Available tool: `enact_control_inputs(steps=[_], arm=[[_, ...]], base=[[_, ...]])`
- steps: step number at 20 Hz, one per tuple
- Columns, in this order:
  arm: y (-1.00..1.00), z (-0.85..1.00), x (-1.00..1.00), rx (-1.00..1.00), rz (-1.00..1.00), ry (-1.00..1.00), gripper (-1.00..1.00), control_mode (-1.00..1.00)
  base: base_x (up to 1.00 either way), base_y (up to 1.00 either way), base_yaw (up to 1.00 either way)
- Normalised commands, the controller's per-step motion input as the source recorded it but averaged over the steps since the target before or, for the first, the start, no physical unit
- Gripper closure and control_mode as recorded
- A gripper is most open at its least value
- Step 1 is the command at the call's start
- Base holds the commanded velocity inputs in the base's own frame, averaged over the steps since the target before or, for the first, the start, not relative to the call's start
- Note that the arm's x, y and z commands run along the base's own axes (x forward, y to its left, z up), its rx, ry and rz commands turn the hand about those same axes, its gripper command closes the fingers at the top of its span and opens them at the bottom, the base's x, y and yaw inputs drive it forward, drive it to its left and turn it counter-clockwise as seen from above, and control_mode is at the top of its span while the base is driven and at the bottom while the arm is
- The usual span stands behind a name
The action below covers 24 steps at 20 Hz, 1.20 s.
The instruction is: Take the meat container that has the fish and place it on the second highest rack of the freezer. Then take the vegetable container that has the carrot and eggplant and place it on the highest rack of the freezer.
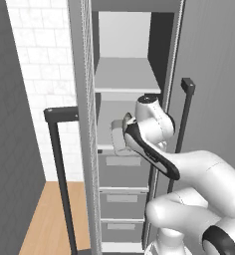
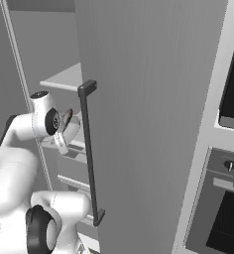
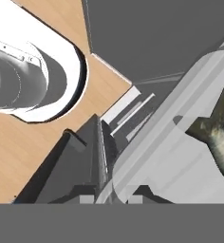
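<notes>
The meat container (image 3: 166, 147) is a clear, pale tray, and the grey-brown tail end of the fish (image 3: 217, 135) lies in it. My gripper (image 3: 115, 195) is shut on the tray's rim, with a dark fingertip on each side of the edge. In the left base view the gripper (image 1: 120, 137) holds the container (image 1: 116, 130) tilted inside the open freezer (image 1: 87, 60). It hangs just above the second highest rack (image 1: 105, 148) and below the highest rack (image 1: 125, 74). From the right, the tilted container (image 2: 72, 130) shows behind the door's black bar handle (image 2: 88, 149).
Grey drawers (image 1: 122, 170) stack below the racks. The freezer door (image 2: 148, 109) stands open close to the arm's right. A second black bar handle (image 1: 59, 169) stands to the left. A black-glass oven (image 2: 228, 208) sits at the far right, above wooden floor (image 1: 47, 214).
</notes>
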Motion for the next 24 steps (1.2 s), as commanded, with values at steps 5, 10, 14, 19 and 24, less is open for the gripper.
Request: enact_control_inputs(steps=[5,10,14,19,24], arm=[[-0.07,-0.28,0.65,0.0,0.06,-0.04,1.0,-1.0],[0.14,-0.14,0.81,0.0,-0.26,0.0,1.0,-1.0],[0.19,-0.16,0.82,0.0,-0.23,0.0,1.0,-1.0],[0.02,-0.23,0.8,0.0,-0.09,0.07,1.0,-1.0],[0.0,-0.42,0.75,0.0,-0.02,0.07,1.0,-1.0]], base=[[0.0,0.0,0.0],[0.0,0.0,0.0],[0.0,0.0,0.0],[0.0,0.0,0.0],[0.0,0.0,0.0]])
